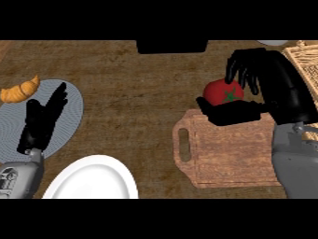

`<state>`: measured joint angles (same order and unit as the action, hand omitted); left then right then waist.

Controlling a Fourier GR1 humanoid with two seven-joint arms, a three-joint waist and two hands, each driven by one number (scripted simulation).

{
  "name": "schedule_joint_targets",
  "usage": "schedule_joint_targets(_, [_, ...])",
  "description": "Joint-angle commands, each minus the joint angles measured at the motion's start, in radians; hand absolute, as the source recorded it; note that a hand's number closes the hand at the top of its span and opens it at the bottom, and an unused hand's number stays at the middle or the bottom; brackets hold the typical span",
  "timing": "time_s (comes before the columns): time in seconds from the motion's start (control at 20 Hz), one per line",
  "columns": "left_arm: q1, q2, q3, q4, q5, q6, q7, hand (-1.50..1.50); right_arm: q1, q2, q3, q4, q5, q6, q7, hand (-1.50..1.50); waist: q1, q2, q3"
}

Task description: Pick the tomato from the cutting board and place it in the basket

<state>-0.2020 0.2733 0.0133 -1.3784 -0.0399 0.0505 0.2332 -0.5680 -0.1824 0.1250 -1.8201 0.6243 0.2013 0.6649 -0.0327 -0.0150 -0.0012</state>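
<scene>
A red tomato (221, 92) with a green stem mark sits in my right hand (268, 79), whose fingers curl over its top and whose thumb lies under it. The hand holds it just beyond the far edge of the wooden cutting board (226, 149), left of the wicker basket (317, 70) at the right edge. My left hand (43, 116) rests open at the left, fingers straight, over a grey placemat.
A croissant (20, 90) lies on the far rim of the grey placemat (72, 109). A white plate (92, 179) shows at the lower left. A black object (171, 46) stands at the counter's far edge.
</scene>
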Motion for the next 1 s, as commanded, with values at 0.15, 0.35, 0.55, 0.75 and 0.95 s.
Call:
schedule_joint_targets(0.15, [-0.024,0.012,0.009,0.004,-0.005,-0.021,0.0,0.0,-0.232,-0.073,-0.211,-0.191,-0.136,0.17,0.297,1.5,0.023,0.01,0.0])
schedule_joint_targets(0.35, [-0.006,-0.03,-0.009,0.014,-0.006,-0.018,-0.026,0.0,-0.381,-0.129,-0.294,-0.145,-0.191,0.22,0.403,1.5,0.027,0.012,0.0])
schedule_joint_targets(0.55, [-0.011,-0.012,-0.007,-0.027,-0.021,-0.016,0.012,0.0,-0.494,-0.234,-0.337,0.031,-0.18,0.231,0.371,1.5,0.037,0.013,0.0])
schedule_joint_targets(0.75, [-0.023,-0.021,-0.006,0.003,-0.026,-0.012,-0.006,0.0,-0.464,-0.352,-0.27,0.093,-0.115,0.327,0.337,1.5,0.027,0.015,-0.001])
schedule_joint_targets(0.95, [-0.003,-0.018,-0.008,-0.042,-0.025,-0.012,0.029,0.0,-0.428,-0.482,-0.245,0.176,-0.051,0.39,0.265,1.5,0.034,0.014,0.0])
